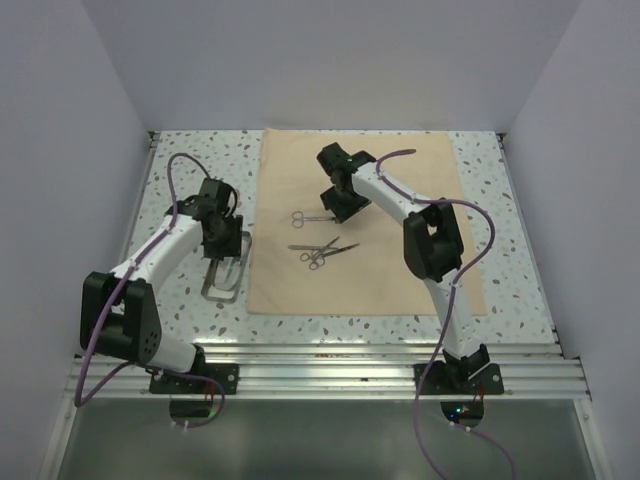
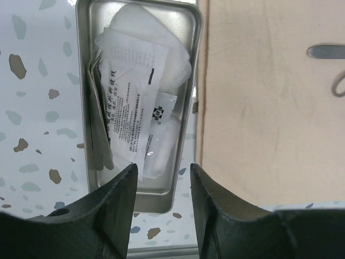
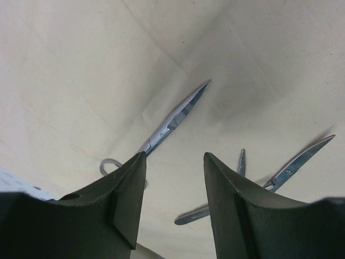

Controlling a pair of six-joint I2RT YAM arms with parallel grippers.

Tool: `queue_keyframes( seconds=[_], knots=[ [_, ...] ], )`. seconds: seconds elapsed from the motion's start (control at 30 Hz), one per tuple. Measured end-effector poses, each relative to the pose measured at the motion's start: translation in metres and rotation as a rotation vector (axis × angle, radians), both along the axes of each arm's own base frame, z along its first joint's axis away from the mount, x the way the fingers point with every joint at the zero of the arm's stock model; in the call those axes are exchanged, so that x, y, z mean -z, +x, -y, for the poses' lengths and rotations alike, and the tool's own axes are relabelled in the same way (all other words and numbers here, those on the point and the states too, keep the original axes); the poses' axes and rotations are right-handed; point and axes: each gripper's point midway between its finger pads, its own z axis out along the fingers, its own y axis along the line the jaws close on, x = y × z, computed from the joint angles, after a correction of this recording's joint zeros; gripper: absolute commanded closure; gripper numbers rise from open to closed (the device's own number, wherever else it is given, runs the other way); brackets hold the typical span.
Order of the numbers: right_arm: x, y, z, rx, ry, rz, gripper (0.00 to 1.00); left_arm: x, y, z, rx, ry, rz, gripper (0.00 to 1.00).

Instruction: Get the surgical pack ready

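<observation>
Left arm first: my left gripper (image 2: 161,175) hangs over the near end of the steel tray (image 2: 82,81), jaws apart and holding nothing. From the wrist I look straight down into the tray. White gauze (image 2: 135,21) lies at the far end, and printed sterile packets (image 2: 137,91) are stacked along the middle. One of my fingertips (image 2: 126,181) sits over the tray's near end, and the tray's near rim shows in the gap between my fingers. The tray stands on the speckled table (image 1: 180,160), just beside the left edge of the beige cloth (image 1: 380,285), with a thin strip of tabletop between them.

Over to the right: my right gripper (image 3: 173,162) is above the cloth, also spread open and empty. A pair of surgical scissors (image 3: 175,118) lies flat right ahead, blades closed, tips pointing away from me. Its shank runs back toward one fingertip (image 3: 135,178), and a ring handle peeks out beside that finger. I cannot tell whether I touch it.

Three more instruments (image 1: 322,252) lie crossed on the cloth nearby, nearer my bases. From above, the cloth is spread flat in the middle of the table, all four instruments on its left half, with the tray off the cloth under my left wrist.
</observation>
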Motion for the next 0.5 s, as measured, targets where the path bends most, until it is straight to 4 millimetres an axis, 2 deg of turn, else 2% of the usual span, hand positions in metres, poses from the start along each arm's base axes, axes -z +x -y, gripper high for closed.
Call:
queue_keyframes(
  seconds=[0.23,0.5],
  knots=[
    [0.016,0.002,0.000,0.098,0.007,-0.049,0.53,-0.026,0.007,0.010,0.014,-0.070,0.106,0.53],
    [0.022,0.004,-0.005,0.160,0.032,-0.073,0.55,-0.028,0.008,0.018,0.028,-0.108,0.111,0.54]
  ],
)
